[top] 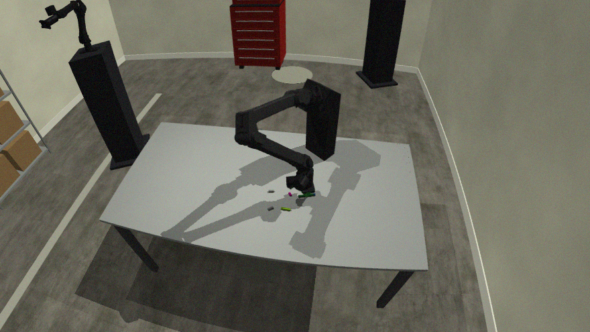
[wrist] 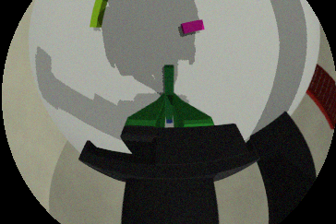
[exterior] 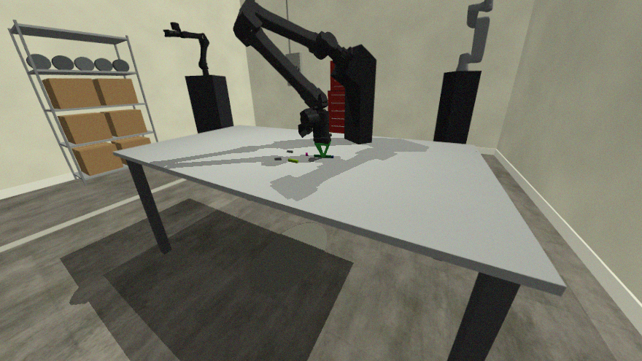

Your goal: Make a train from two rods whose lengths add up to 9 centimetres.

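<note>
My gripper (top: 305, 192), with green fingers, is shut on the green rod (top: 303, 196) and stands low over the table's middle. In the wrist view the green rod (wrist: 168, 83) sticks out forward from between the fingertips. A small blue rod (top: 313, 194) lies right at the green rod's other end and in line with it. It shows between the fingers in the wrist view (wrist: 168, 121). I cannot tell whether the two touch. The side view shows the gripper (exterior: 322, 151) down at the table surface.
A magenta rod (top: 289, 193) lies just left of the gripper. A lime rod (top: 285, 209) and a grey rod (top: 270, 208) lie nearer the front edge. Another grey rod (top: 271, 190) lies further left. The arm's black base (top: 322, 119) stands behind.
</note>
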Action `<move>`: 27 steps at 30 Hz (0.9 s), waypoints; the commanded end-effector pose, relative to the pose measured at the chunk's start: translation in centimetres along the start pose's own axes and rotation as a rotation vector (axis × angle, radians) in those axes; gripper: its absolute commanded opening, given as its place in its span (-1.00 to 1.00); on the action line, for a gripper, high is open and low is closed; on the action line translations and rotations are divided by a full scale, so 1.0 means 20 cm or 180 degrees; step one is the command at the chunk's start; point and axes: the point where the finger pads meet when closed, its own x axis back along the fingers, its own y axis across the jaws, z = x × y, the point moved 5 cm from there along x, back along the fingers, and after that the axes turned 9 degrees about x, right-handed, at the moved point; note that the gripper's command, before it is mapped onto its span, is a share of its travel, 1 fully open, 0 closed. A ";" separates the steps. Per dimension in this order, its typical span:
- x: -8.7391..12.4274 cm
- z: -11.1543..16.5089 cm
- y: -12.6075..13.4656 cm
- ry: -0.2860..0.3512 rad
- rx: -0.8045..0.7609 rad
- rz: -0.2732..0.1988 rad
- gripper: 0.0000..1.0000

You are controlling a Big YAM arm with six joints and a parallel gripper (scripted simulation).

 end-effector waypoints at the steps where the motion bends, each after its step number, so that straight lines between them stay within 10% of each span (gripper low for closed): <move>1: 0.00 -0.01 -0.02 -0.0019 0.0003 0.0001 -0.84; 27: 0.06 0.00 -0.03 -0.0002 0.0010 -0.0012 -0.53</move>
